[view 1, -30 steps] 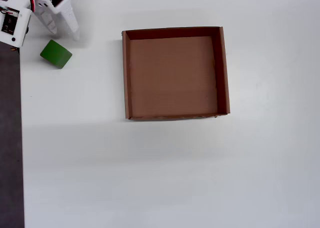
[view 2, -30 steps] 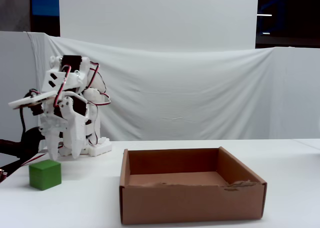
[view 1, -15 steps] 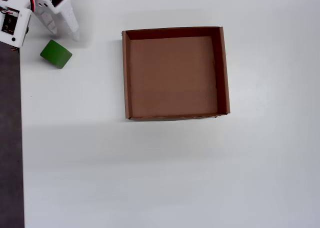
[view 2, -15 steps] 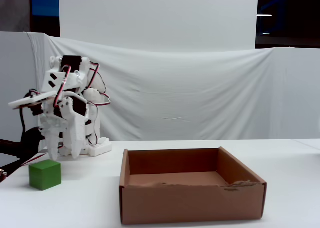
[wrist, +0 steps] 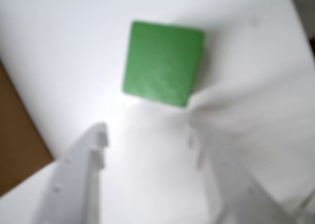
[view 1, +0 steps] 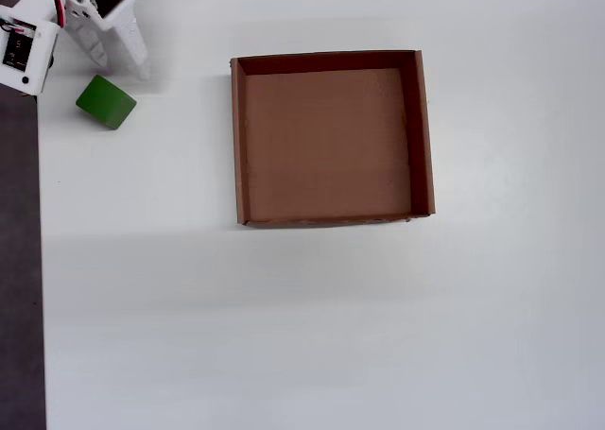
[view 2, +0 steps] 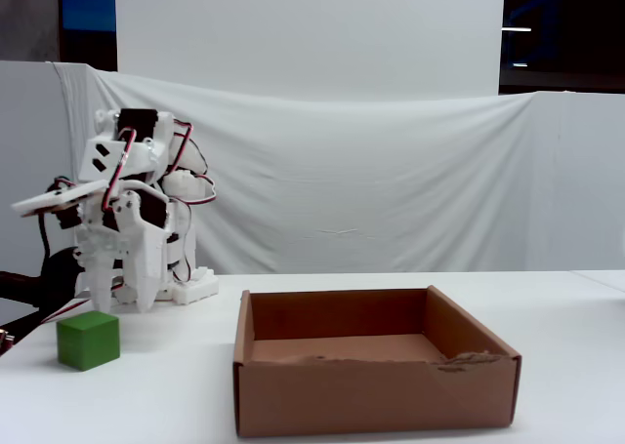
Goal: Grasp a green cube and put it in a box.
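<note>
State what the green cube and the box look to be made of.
Green cube: solid bright green with matte, plain faces and no glare; possibly painted wood, foam or plastic, the look leaves it open. Box: brown cardboard, dull finish, with a ragged torn edge along its front wall.

white table [view 1: 284, 335], white backdrop sheet [view 2: 391, 190]

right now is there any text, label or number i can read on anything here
None can be read.
green cube: plain faces, no print.
box: bare cardboard, no label.
gripper: plain white, view blurred.
small board on the arm: any marks are too small to read.
</note>
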### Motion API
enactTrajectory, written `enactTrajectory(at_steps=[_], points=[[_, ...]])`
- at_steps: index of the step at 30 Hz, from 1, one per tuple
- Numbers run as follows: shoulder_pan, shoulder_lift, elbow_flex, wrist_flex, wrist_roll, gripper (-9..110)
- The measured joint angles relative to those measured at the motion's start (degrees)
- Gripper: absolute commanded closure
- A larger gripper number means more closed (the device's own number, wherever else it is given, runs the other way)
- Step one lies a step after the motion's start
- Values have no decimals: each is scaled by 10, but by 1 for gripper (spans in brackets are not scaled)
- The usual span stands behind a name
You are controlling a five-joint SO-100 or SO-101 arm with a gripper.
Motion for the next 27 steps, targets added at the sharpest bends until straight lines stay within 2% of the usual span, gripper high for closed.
enactTrajectory(at_steps=[5,14,27], points=[[0,-15,0,11,0,80],[7,-107,-127,98,0,80],[23,-244,-200,38,0,80]])
